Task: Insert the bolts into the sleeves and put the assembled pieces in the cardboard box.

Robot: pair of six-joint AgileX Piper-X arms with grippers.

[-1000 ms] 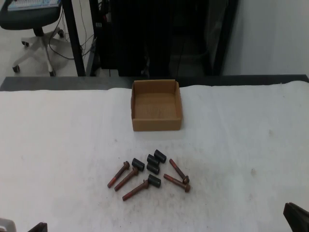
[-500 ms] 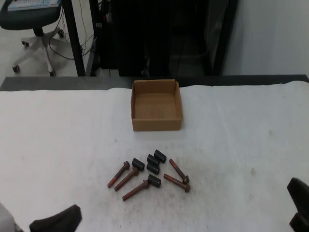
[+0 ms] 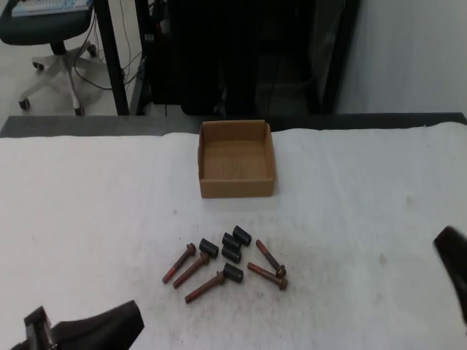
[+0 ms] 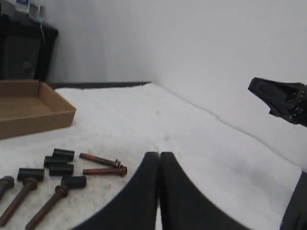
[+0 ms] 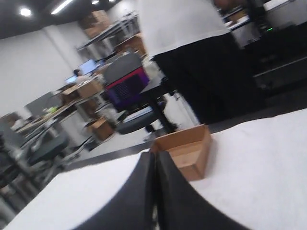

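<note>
Left gripper (image 3: pixel 95 332): it is found at the near-left corner of the bench, its two fingers pressed together with nothing between them.
Right gripper (image 3: pixel 454 270): it is seen at the near-right edge, likewise clenched on nothing.
Deciding relation: the loose parts lie ahead and to the right of the left gripper, and ahead and well to the left of the right gripper. The left arm is judged the nearer of the two.
Bolts (image 3: pixel 191 270): five rusty ones are laid flat in the near middle. The three on the left are slanted from near-left to far-right with heads at the far end. The two on the right (image 3: pixel 266 275) are slanted the other way, heads at the near-right end.
Sleeves (image 3: pixel 231 254): five short black pieces are mixed in. Three are bunched just beyond the bolts, and two appear to be touching the heads of left-hand bolts. No bolt is judged to be seated through a sleeve yet.
Cardboard box (image 3: pixel 237 188): it is set farther off, straight beyond the parts and apart from them, its top open. No assembled piece is seen in it.
Surface: the bench is covered by a white cloth (image 3: pixel 365 189), faintly stained around the parts.
Room: an office chair (image 3: pixel 51 33) is seen at the far left, and dark racks (image 3: pixel 241 51) stand beyond the far edge.
</note>
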